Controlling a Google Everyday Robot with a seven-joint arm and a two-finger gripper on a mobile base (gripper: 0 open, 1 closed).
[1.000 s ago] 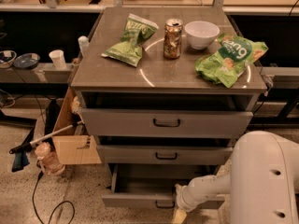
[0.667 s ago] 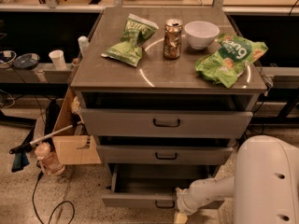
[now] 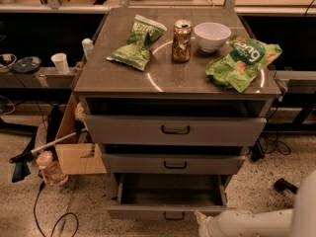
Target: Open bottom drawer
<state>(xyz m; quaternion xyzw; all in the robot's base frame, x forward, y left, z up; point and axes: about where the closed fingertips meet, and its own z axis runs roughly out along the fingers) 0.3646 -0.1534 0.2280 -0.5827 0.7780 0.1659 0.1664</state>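
Observation:
The bottom drawer [image 3: 148, 212] of the grey metal cabinet stands pulled out, its plain grey inside [image 3: 168, 191] showing. Its small black loop handle [image 3: 174, 216] sits on the narrow front panel. My gripper [image 3: 201, 218] is at the end of the white arm [image 3: 247, 223] in the lower right corner. It is just right of the handle, at the drawer's front edge. Most of it is cut off by the frame's lower edge.
The mid-sized drawer [image 3: 173, 164] and the widest top drawer [image 3: 175, 130] also stand slightly out. On top lie two green chip bags [image 3: 138, 41] [image 3: 242, 62], a can [image 3: 181, 40] and a white bowl [image 3: 212, 35]. A cardboard box [image 3: 74, 149], a bottle [image 3: 47, 164] and cables [image 3: 49, 216] are on the floor at left.
The arm's end has moved back and slightly right, away from the drawer's front. The bottom drawer stays pulled out the same amount.

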